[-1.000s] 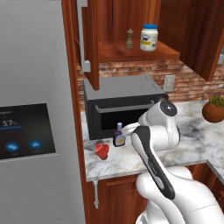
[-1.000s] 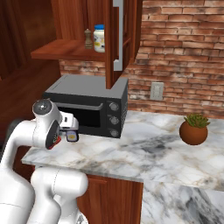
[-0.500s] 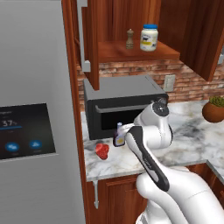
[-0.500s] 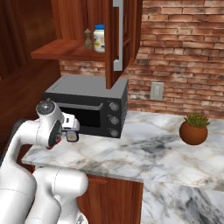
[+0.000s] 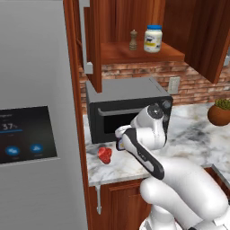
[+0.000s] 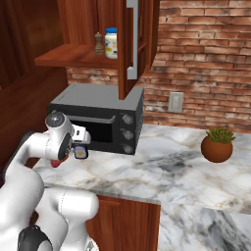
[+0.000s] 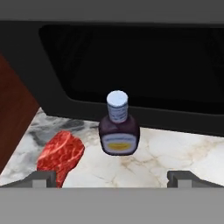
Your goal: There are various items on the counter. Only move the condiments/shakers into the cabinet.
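I use the black microwave oven (image 5: 128, 110) as my landmark. In the hand view a dark sauce bottle with a white cap (image 7: 118, 125) stands upright on the white-grey marbled desk (image 7: 166, 151), right in front of the microwave's door, with a red lumpy meat-like piece (image 7: 61, 153) just beside it, nearer the microwave's left end. My pincer (image 7: 112, 177) is spread wide with nothing between its tips, low in front of the bottle and not touching it.

From the left base view the arm hides most of the bottle; I only see the red piece (image 5: 104, 154) on the desk below the microwave's left corner. The right base view shows the bottle's yellow label (image 6: 80, 152) beside the hand, in front of the microwave.

Above the microwave, the reddish-brown wooden wall cabinet (image 5: 143, 51) stands open; a small brown wooden pepper mill (image 5: 133, 39) and a white jar with blue lid (image 5: 152, 38) stand upright on its shelf, near each other.
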